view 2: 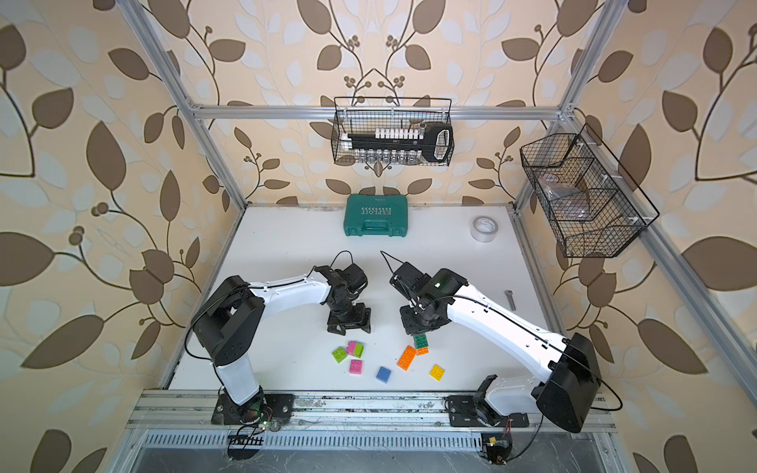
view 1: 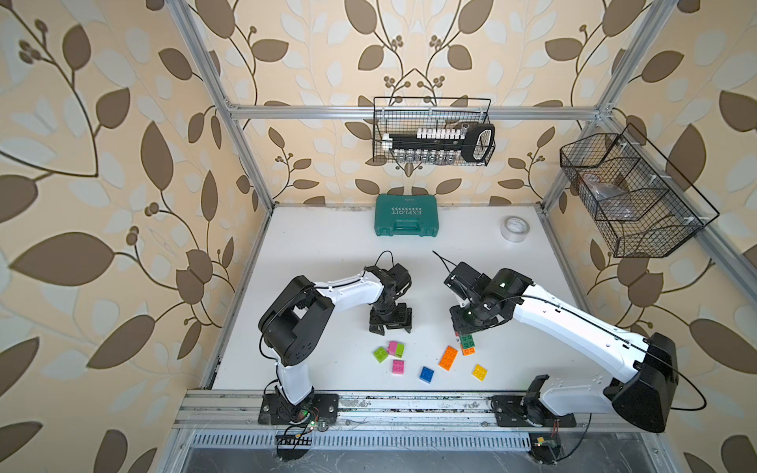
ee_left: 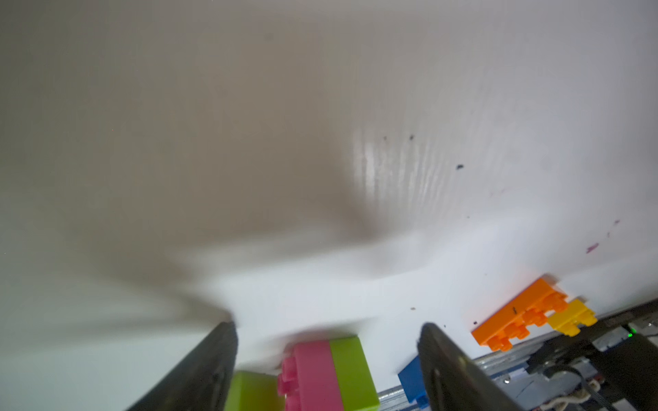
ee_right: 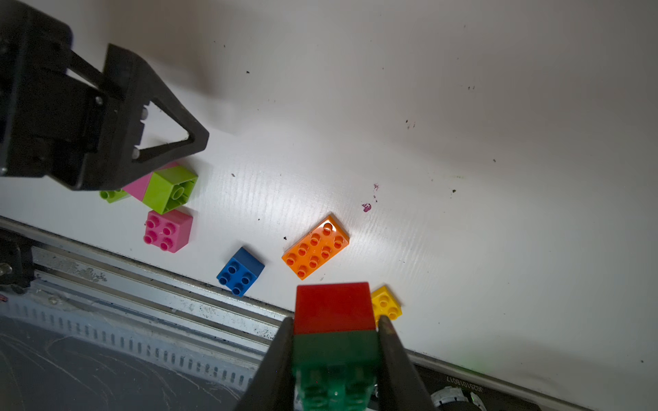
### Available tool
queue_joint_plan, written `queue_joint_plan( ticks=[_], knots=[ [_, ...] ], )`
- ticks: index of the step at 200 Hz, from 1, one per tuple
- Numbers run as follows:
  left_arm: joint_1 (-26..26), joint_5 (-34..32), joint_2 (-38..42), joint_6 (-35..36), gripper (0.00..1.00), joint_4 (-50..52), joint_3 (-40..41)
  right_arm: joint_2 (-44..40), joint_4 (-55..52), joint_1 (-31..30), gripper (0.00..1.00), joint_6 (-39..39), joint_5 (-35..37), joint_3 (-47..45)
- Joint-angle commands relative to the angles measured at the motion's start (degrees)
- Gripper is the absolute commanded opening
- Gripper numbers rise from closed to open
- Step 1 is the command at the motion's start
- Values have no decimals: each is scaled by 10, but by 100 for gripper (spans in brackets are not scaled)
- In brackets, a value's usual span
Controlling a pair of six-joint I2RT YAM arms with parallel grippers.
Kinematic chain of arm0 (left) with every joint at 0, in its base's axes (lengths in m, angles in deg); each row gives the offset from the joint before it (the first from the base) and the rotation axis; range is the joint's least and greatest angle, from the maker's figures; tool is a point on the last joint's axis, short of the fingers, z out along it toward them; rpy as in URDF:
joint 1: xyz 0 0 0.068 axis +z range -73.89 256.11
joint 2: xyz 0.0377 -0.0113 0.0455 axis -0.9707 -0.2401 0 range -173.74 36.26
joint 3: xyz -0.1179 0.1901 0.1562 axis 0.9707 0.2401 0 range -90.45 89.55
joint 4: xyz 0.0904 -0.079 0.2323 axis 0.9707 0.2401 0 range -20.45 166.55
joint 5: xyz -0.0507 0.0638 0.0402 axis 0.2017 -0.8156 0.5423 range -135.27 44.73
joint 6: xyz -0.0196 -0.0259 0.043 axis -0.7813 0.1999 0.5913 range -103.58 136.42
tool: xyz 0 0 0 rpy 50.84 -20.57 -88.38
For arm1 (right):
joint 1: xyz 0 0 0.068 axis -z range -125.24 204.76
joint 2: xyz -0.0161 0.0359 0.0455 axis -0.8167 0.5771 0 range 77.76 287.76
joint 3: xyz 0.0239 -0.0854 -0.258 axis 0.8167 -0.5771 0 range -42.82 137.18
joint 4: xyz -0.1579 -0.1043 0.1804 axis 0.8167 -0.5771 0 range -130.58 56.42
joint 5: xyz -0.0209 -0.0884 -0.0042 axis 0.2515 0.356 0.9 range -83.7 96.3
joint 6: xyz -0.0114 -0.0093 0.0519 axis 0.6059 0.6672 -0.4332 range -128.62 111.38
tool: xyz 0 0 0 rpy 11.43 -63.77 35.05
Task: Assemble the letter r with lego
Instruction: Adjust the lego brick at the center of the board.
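White table point(view 1: 327, 266) sits inside walls with big brown leaves. In both top views a teal case point(view 1: 405, 221) and a tape roll point(view 1: 515, 228) rest at the far side. Near the front edge lie loose bricks: a lime brick point(view 1: 381, 354), a pink and lime pair point(view 1: 396, 349), a pink brick point(view 1: 397, 366), a blue brick point(view 1: 426, 374), a long orange brick point(view 1: 448, 357) and a yellow brick point(view 1: 479, 372). The left claw point(view 1: 390, 325) hangs just behind the pair. The right claw point(view 1: 465, 327) holds a dark green brick point(view 1: 466, 340), with a small orange brick point(view 1: 468, 351) right beside it; I cannot tell if they are joined.

From the left wrist, the left claw's fingers point(ee_left: 213, 366) are spread wide and hold nothing. The pair lies on the table between them, touching neither.

From the right wrist, the right claw pinches the dark green brick, and a red brick point(ee_right: 333, 306) is stuck to it. The red end sticks out past the fingertips.
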Motion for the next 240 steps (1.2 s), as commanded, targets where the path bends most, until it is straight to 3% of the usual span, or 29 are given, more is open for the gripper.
queue_joint_plan(
  ticks=[1, 34, 72, 97, 121, 166, 240],
  knots=[
    [1, -59, 72, -7, 90, 16, -16, -9, -3, 2, 0, 6, -7, -6],
    [0, -81, 144, -56, 94, 65, -26, -13, -6, 2, 0, 6, -4, -4],
    [-43, -61, 259, -263, 93, 41, 61, -21, -6, 2, 0, 13, -2, -4],
    [-71, -59, 289, -376, 92, 37, 80, -29, -13, 6, 0, 21, 1, -3],
    [-72, -35, 269, -423, 90, 28, 77, -48, -22, 13, 0, 29, 3, -3],
    [-73, 22, 156, -463, 85, 1, 62, -106, -26, 45, 0, 46, -16, -28],
    [-75, 4, 107, -499, 77, -2, 67, -141, -12, 96, 0, 86, -66, -74]
  ],
)
